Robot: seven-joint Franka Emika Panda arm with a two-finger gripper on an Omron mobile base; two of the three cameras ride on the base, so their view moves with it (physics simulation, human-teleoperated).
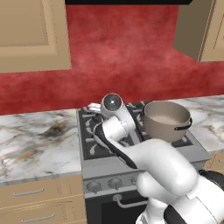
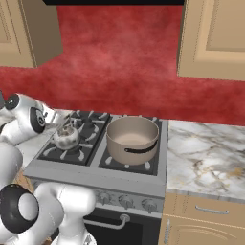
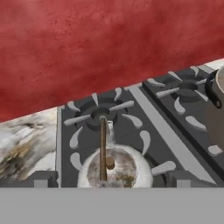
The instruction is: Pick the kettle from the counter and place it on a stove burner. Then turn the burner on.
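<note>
Even flat rendered light, faint shadows, no glare, textures slightly blurry.

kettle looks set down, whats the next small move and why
Probably bring the open gripper right, toward the knobs: the small silvery-white kettle already sits on the front left stove burner, its thin upright handle already clear of the fingertips. The knobs come next.

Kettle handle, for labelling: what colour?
Brown, on the silvery kettle; hand view shows it best.
</note>
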